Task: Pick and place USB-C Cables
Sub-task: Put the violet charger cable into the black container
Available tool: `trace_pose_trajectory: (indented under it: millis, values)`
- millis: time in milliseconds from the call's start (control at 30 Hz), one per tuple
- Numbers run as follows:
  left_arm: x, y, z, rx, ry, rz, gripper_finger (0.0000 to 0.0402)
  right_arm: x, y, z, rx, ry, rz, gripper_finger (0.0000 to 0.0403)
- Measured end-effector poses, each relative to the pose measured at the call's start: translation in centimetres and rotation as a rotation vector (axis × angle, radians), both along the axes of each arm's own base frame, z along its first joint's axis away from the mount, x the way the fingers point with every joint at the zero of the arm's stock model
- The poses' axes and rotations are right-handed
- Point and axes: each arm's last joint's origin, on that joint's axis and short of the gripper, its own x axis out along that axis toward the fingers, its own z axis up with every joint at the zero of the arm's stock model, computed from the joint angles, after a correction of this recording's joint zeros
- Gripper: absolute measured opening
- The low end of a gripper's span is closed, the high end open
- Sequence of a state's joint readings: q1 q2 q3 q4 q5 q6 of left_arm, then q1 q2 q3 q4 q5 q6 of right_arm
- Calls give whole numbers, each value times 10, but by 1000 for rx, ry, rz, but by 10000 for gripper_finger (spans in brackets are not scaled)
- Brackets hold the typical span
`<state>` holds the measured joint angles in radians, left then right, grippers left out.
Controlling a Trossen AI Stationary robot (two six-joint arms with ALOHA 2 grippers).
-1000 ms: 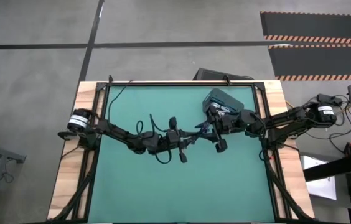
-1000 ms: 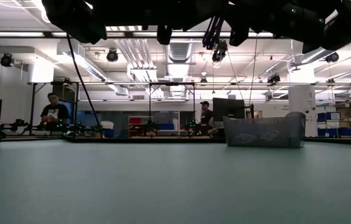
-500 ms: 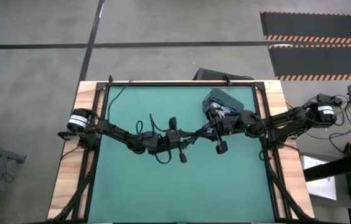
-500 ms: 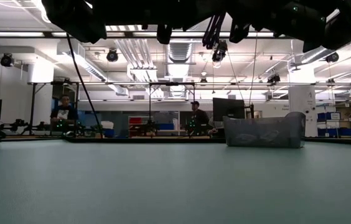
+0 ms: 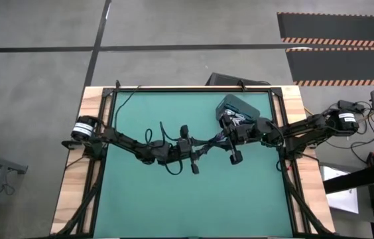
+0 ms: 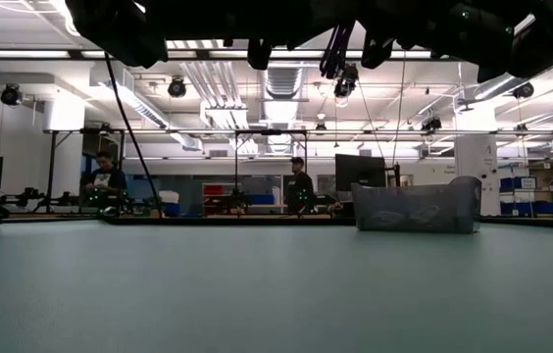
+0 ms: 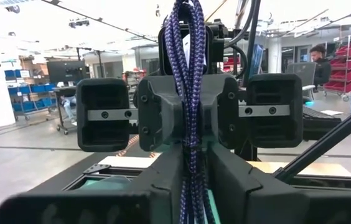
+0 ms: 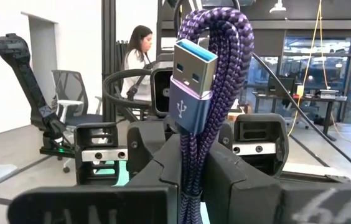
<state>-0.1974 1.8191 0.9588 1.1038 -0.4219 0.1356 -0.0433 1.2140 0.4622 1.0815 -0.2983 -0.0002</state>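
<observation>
Fingers (image 8: 238,171) pinch braided cable (image 8: 210,74) (both grippers).

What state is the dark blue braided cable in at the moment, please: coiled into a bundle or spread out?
Bundled: the dark blue cable is folded into a tight loop, clamped between both the right gripper and the left gripper.

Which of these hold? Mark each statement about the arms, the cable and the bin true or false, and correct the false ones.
1. The right gripper has its fingers shut on the dark blue cable. True.
2. The cable lies flat on the green mat. False: it is held up in the air between the two grippers.
3. The left gripper also grips this cable. True.
4. The grey bin stands on the left arm's side of the table. False: it stands on the right arm's side.
</observation>
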Motion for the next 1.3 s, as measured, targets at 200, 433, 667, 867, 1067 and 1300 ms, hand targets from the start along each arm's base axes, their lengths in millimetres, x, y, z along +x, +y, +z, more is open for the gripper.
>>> trace_pose_trajectory:
  millis: [200, 433, 667, 867, 1067, 1300]
  values:
    - [1, 0, -4, 9, 36, -7, 106, 0, 0, -1, 1, 6, -2, 24]
    - [0, 0, -3, 15, 54, -9, 144, 0, 0, -2, 10, 25, -11, 24]
    - [-12, 1, 1, 29, 132, -3, 146, -3, -3, -2, 21, 83, -98, 23]
    - [-27, -1, 17, 35, 175, -19, 147, -5, -7, 3, 20, 215, -261, 23]
    - [-45, -3, 24, 9, 152, -36, 147, -2, -14, 9, 3, 452, -498, 23]
    - [-49, -9, 27, 7, 141, -59, 147, 6, -27, 27, -40, 750, -704, 23]
